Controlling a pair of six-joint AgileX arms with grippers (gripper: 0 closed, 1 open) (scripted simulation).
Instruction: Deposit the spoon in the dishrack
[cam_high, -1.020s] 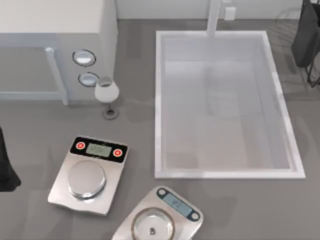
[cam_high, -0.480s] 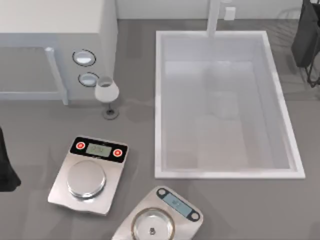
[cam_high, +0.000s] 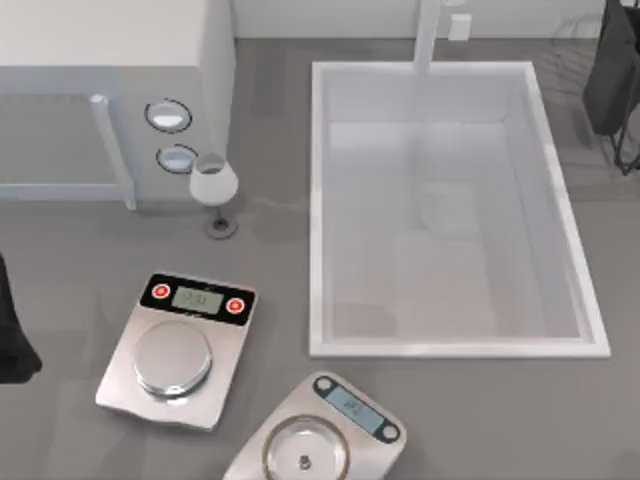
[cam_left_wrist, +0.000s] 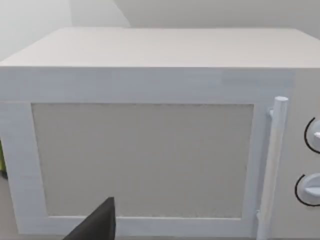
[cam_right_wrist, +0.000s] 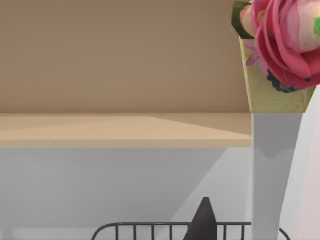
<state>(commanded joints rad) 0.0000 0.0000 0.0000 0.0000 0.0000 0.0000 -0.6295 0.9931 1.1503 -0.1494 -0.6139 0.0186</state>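
The spoon is out of view. The dishrack (cam_high: 610, 80) stands at the table's far right corner, with thin dark wires and a dark grey upright panel, cut off by the picture's edge. In the right wrist view its top wire rail (cam_right_wrist: 150, 226) runs close below the camera, and a dark tip of my right gripper (cam_right_wrist: 203, 222) pokes up in front of it. My left arm (cam_high: 10, 335) is parked at the left edge of the table. A dark part of my left gripper (cam_left_wrist: 97, 227) faces the microwave door.
A big white sink basin (cam_high: 320, 200) fills the middle right. A white microwave (cam_high: 110, 60) sits at the back left, with a wine glass (cam_high: 213, 185) beside it. Two scales (cam_high: 178, 350) (cam_high: 320, 435) lie at the front. A vase of pink flowers (cam_right_wrist: 280, 55) stands behind the rack.
A faint shadow on the sink floor has shifted slightly. Nothing else has visibly moved.
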